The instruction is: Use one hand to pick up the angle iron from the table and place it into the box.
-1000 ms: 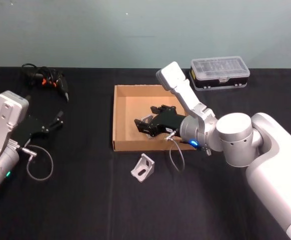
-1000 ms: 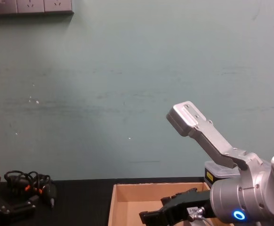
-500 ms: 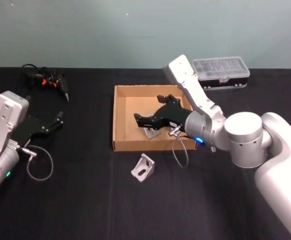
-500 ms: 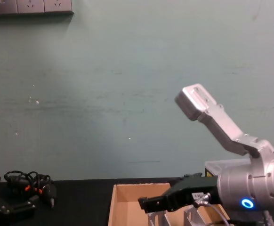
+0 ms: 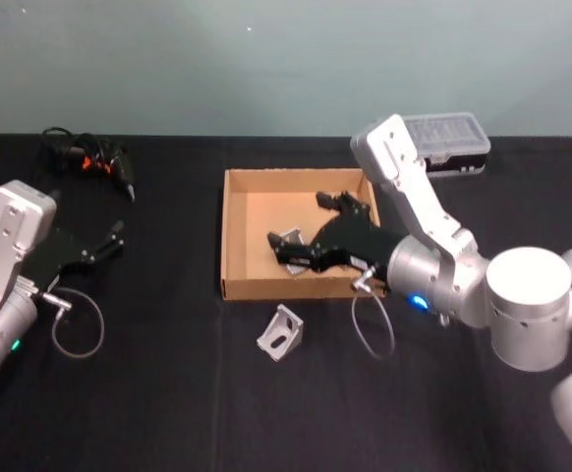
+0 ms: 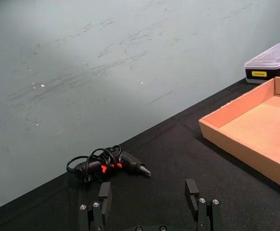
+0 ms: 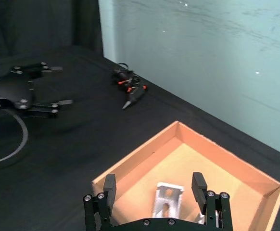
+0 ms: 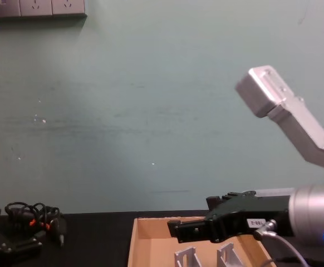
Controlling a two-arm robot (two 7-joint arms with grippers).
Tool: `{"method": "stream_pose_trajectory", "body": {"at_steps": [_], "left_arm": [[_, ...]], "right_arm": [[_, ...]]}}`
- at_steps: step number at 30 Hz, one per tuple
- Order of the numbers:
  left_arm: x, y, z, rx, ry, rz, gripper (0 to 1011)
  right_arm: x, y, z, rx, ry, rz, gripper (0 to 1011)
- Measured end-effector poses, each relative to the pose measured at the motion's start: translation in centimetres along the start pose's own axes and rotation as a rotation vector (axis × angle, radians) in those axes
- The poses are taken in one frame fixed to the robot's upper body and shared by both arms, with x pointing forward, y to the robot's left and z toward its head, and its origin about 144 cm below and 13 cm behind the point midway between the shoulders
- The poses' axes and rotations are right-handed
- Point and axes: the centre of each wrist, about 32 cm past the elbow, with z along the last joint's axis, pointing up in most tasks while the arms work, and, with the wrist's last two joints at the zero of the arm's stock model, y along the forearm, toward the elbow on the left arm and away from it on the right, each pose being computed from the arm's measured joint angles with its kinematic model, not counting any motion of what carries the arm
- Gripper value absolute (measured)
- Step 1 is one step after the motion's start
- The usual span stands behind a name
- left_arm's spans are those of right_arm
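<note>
One grey angle iron (image 5: 282, 332) lies on the black table (image 5: 168, 374) just in front of the box (image 5: 235, 226). Another angle iron (image 5: 288, 239) (image 7: 168, 199) rests on the floor of the tan box (image 7: 145, 156). From the chest, two angle irons (image 8: 186, 257) (image 8: 229, 255) stand side by side inside the box (image 8: 151, 223). My right gripper (image 5: 284, 251) (image 7: 154, 184) (image 8: 176, 229) hovers open above the box, holding nothing. At the far left, my left gripper (image 5: 117, 238) (image 6: 148, 192) is parked open over the table.
A black tool with coiled cable (image 5: 94, 159) (image 6: 108, 163) lies at the back left. A clear-lidded case (image 5: 448, 138) (image 6: 270, 61) sits behind the box at the right. A wire loop (image 5: 78, 329) hangs by the left arm.
My right gripper has risen out of the box and drawn back to the right, open. The angle iron it was over stays on the box floor. The left arm has not moved.
</note>
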Motion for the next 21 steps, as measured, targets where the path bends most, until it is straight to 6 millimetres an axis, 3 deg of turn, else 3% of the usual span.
{"method": "stream_pose_trajectory", "body": {"at_steps": [9,21], "left_arm": [[0.0,0.0,0.0,0.0,0.0,0.0,1000],[0.0,0.0,0.0,0.0,0.0,0.0,1000]], "right_arm": [[-1.7,-2.7,-0.1,-0.026,0.045,0.073,1000],[-2.7,-4.2,-1.6,-0.114,0.084,0.122,1002]]}}
